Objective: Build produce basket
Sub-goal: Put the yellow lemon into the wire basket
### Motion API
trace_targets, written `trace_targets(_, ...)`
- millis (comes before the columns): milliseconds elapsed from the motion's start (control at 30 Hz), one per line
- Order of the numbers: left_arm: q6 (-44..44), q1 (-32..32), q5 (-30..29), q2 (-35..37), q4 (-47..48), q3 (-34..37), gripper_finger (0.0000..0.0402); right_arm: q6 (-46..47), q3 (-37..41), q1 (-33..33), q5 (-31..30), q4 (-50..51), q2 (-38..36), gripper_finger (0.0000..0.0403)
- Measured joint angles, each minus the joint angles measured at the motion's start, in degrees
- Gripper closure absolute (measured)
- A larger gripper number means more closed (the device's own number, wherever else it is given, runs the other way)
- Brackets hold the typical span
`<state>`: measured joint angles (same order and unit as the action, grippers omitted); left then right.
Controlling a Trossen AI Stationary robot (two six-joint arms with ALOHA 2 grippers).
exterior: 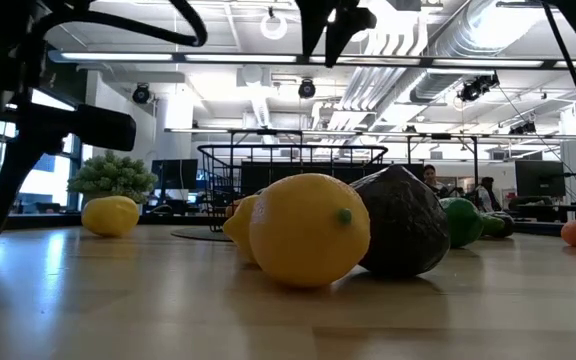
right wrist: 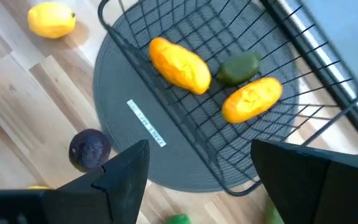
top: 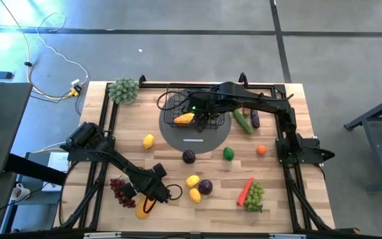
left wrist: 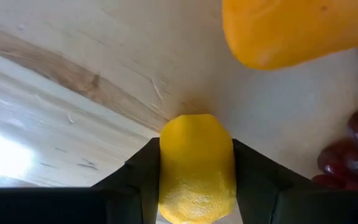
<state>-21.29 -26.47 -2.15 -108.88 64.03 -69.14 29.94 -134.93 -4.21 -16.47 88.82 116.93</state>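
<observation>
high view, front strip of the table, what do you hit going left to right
red grapes → left claw closing around a yellow fruit → two lemons → purple plum → carrot → green grapes

Grey floor (top: 178, 53), ceiling ducts (exterior: 438, 40), strip lights (exterior: 268, 62)

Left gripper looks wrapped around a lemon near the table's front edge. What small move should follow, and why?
Probably finish closing and lift straight up. In the left wrist view the left gripper has a finger on each side of the lemon, which sits on the table. The basket lies farther back, under the open right gripper, so it needs carrying there.
</observation>
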Motion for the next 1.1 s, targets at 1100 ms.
trace_targets(1100, 10.9, 36.9, -8.7, 28.2, -23.2, 0.0, 0.0256, -16.9, 0.0, -17.6, -3.2, 1.0, -8.4, 0.0139)
